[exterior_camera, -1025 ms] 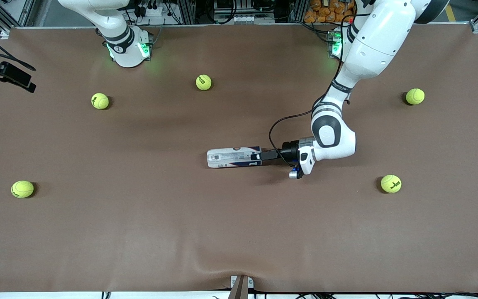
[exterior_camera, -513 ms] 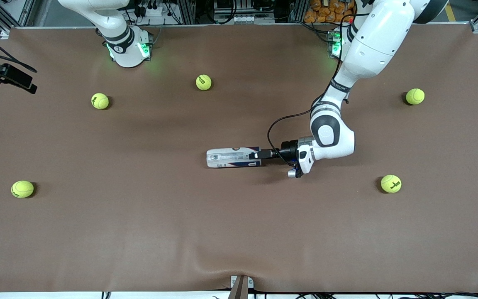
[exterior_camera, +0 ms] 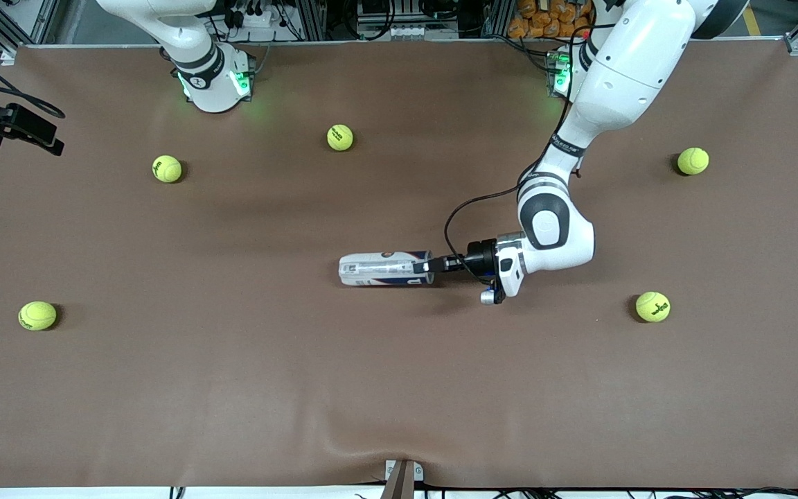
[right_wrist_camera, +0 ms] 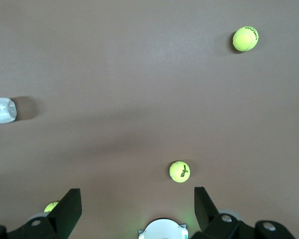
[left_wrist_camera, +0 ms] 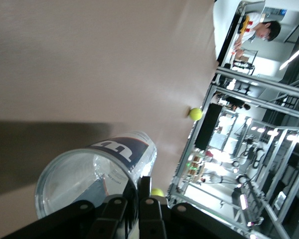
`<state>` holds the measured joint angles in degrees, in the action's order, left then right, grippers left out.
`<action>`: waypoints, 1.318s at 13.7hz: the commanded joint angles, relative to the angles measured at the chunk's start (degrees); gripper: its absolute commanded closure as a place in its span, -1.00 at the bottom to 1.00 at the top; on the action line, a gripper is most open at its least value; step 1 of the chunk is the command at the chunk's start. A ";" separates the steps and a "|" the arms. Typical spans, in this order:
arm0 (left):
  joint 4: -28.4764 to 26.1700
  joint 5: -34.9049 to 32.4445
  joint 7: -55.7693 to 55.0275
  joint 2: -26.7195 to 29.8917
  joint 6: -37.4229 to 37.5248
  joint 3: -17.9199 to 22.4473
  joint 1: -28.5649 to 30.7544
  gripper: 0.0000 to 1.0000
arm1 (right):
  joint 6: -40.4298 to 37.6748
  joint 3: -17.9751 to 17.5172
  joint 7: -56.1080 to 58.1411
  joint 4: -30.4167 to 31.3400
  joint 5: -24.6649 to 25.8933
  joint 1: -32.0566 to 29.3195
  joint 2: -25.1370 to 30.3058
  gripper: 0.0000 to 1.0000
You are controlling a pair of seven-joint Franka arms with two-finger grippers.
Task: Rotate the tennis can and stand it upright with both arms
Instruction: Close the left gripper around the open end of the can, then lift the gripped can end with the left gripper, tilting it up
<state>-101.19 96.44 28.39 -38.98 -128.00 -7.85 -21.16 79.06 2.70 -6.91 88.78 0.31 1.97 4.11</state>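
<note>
**A:** Where is the tennis can (exterior_camera: 385, 269)?

**B:** Lying on its side mid-worktop (exterior_camera: 233, 388). The left gripper (exterior_camera: 427, 266) has its jaws pinched narrow on the can's open rim, one finger inside the mouth, one outside.

**A:** And the right gripper (right_wrist_camera: 137, 209)?

**B:** It waits high above the worktop, jaws spread wide, holding nothing, well apart from the can.

**A:** What could go wrong?

**B:** I judge the rim grip thin. Tipping the can upright could make it pivot or slip free and roll toward the tennis balls (exterior_camera: 167, 168).

tennis can (exterior_camera: 385, 269), lying sideways, table centre
</note>
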 commanded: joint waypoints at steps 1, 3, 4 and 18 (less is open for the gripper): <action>2.92 -0.89 -5.09 1.19 -0.84 0.30 -1.25 1.00 | 0.13 -0.06 0.84 -0.10 0.83 0.41 0.37 -1.00; 4.85 -6.84 -9.73 1.63 -4.86 0.56 -3.44 1.00 | 0.21 -0.06 0.75 -0.10 0.83 1.02 0.29 -1.00; 5.47 -11.14 -13.50 2.50 -6.63 0.47 -3.98 1.00 | 0.21 -0.06 0.58 -0.19 0.83 1.11 0.29 -1.00; 23.22 -84.02 -86.20 8.04 9.13 -0.05 -13.56 1.00 | 1.00 0.03 0.93 -0.01 0.66 1.20 -0.50 -1.00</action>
<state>-79.18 17.18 -54.24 -33.73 -126.77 -8.39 -34.83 79.74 2.63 -6.45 88.80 0.31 2.82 3.76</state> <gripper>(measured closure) 0.947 0.000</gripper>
